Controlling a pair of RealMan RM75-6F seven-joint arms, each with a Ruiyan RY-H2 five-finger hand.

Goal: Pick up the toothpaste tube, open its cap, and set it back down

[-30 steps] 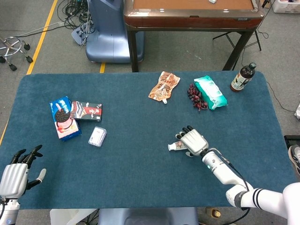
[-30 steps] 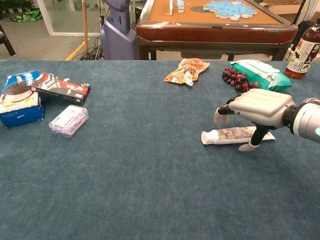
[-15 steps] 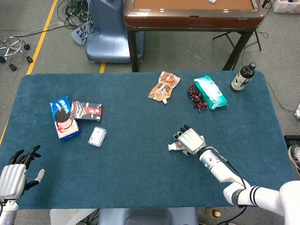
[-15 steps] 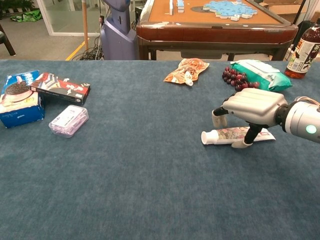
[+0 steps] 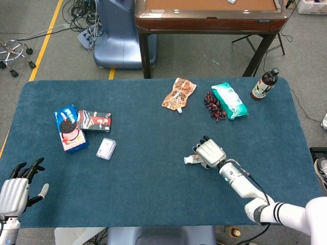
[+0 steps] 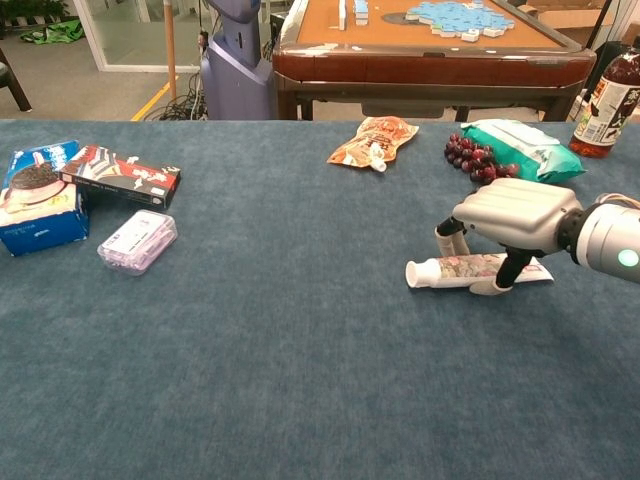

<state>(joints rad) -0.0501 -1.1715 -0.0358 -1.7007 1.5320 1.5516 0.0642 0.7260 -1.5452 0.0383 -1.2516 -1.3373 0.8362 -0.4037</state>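
A white toothpaste tube with a floral print and a white cap (image 6: 470, 268) lies flat on the blue-carpeted bench (image 6: 300, 340), cap end pointing toward the robot's left, as the right robot hand (image 6: 505, 225) arches over its middle and tail. In the chest view the thumb comes down on the near side of the tube and the other fingers on the far side, curled around it, but the tube is not yet lifted and whether the fingers press it firmly cannot be told. The head view shows the same right robot hand (image 5: 209, 153) covering most of the tube, with only the cap end (image 5: 188, 160) poking out.

The risks look plain: a soft, flat tube may squash or roll between the fingers, or slide along the carpet instead of rising, and a grasp this far back leaves the cap end free to droop. A hard squeeze could push paste out once the cap is opened.

The left robot hand (image 5: 18, 191) waits at the bench's near left corner, empty with fingers spread, well apart from the tube. A bunch of dark grapes (image 6: 475, 160) and a teal wipes packet (image 6: 520, 145) lie beyond the right hand, near enough to be nudged by a wide lift
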